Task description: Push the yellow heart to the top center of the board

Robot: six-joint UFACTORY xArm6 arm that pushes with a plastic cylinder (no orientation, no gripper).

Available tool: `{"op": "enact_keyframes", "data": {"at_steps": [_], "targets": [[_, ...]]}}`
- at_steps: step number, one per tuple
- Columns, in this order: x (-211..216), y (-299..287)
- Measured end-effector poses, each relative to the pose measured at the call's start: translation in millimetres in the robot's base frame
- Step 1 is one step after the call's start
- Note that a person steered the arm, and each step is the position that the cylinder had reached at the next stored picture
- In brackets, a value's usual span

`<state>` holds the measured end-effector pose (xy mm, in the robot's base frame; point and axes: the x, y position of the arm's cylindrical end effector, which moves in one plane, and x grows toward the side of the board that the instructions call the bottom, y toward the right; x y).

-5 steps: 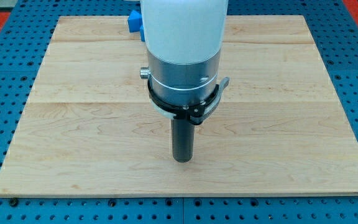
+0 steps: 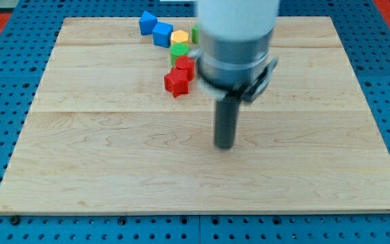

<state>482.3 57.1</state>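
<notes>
My tip rests mid-counter, well below a cluster of blue, yellow, green and red blocks.

The yellow block, its shape unclear, is lying flat at the far middle, touching a blue and a green neighbour.

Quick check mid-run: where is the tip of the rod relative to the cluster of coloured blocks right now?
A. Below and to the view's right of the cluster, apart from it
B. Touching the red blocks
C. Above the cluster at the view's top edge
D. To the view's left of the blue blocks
A: my tip sits on bare wood, lower and further to the view's right than the nearest red block, with a clear gap between them.
</notes>
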Motion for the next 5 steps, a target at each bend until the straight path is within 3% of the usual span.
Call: {"op": "enact_keyframes", "data": {"at_steps": [1,2,3,5], "targets": [[-135.0,63.4],[-244.8,67.0],[-288.9,48.3],[-290.0,-91.5]]}}
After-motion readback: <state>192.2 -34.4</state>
